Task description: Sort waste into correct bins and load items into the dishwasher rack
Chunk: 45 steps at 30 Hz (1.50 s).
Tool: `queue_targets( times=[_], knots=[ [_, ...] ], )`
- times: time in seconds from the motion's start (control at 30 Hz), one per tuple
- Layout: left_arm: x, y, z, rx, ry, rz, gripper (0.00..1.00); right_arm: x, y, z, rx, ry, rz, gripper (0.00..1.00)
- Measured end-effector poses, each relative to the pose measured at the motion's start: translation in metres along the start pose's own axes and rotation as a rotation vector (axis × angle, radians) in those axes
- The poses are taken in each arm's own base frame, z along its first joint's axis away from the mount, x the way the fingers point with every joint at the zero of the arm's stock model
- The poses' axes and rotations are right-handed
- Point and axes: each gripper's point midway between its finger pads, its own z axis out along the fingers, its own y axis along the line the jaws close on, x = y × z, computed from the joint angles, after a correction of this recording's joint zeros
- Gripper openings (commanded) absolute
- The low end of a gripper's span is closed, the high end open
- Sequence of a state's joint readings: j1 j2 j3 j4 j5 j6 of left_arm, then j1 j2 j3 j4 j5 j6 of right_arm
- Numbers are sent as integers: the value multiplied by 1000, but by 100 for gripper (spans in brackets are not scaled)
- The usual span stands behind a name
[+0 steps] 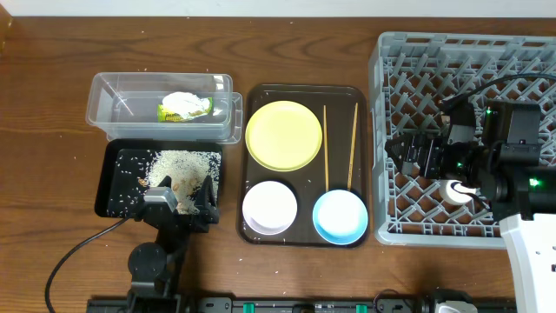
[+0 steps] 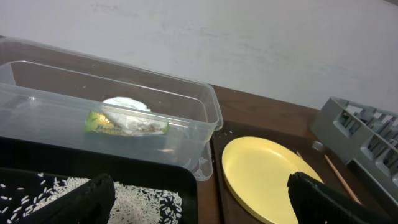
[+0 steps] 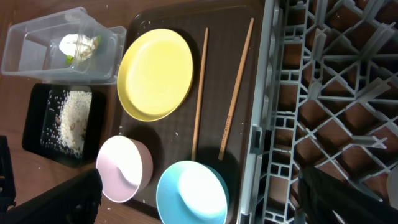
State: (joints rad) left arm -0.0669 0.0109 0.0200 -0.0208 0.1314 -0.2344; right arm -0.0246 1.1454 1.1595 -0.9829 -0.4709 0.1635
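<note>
A brown wooden table (image 1: 52, 174) under a fixed overhead camera, with a pale wall behind it in the left wrist view.

**Waste.** The green-and-orange snack wrapper (image 1: 174, 111) and the crumpled white paper (image 1: 182, 100) lie touching each other inside the clear plastic tub (image 1: 104, 122) at the far left. The rice scraps (image 1: 178, 165) are heaped in the black tray-bin (image 1: 109, 187) just in front of the tub, with stray grains scattered over its floor. No waste shows on the table or among the dishes, so the sorting half of the task appears complete.

**Items.** All still to be loaded, they sit on the dark brown serving tray (image 1: 339, 156) between the bins and the rack:
- the yellow plate (image 1: 284, 135) at the far left of the tray;
- the white bowl (image 1: 269, 207) and the light blue bowl (image 1: 340, 216) side by side at its near edge;
- the two wooden chopsticks (image 1: 326, 148), roughly parallel and slightly apart, beside the plate.

**Rack.** The grey dishwasher rack (image 1: 408, 61) stands at the right. A white dish shows in its visible cells, though the right arm hides part of the floor.

**Grippers.**
- The left gripper (image 1: 181, 198) hangs over the near edge of the black tray-bin. Its fingers (image 2: 93, 196) are spread wide and hold nothing.
- The right gripper (image 1: 401, 156) hovers above the rack's left side. Its jaws are likewise parted and empty.

Loading has apparently begun.
</note>
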Motion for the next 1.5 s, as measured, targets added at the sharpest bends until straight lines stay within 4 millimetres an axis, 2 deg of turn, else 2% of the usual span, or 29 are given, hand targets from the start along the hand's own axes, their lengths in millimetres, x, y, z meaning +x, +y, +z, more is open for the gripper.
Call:
queue_targets(
  times=[0.5, 0.57, 0.67, 0.8, 0.9, 1.07, 1.13, 1.23, 1.33, 1.47, 1.5],
  knots=[
    [0, 0, 0, 0, 0, 0, 92, -1, 0, 0, 0, -2, -1, 99],
    [0, 0, 0, 0, 0, 0, 92, -10, 2, 0, -6, -39, -18, 99],
    [0, 0, 0, 0, 0, 0, 92, -38, 10, -3, -42, -151, -45, 99],
    [0, 0, 0, 0, 0, 0, 92, -47, 33, -2, -134, -178, -48, 99],
    [0, 0, 0, 0, 0, 0, 92, -26, 55, 13, -157, -90, -77, 99],
    [0, 0, 0, 0, 0, 0, 92, 8, 90, 42, -100, 4, -212, 99],
    [0, 0, 0, 0, 0, 0, 92, 7, 107, 45, -114, -28, -267, 89],
    [0, 0, 0, 0, 0, 0, 92, -1, 126, 48, -142, -85, -292, 88],
    [0, 0, 0, 0, 1, 0, 92, -4, 130, 64, -126, -82, -261, 89],
    [0, 0, 0, 0, 0, 0, 92, 5, 115, 120, -55, 13, -144, 84],
    [0, 0, 0, 0, 0, 0, 92, 12, 106, 142, -20, 56, -101, 82]
  ],
)
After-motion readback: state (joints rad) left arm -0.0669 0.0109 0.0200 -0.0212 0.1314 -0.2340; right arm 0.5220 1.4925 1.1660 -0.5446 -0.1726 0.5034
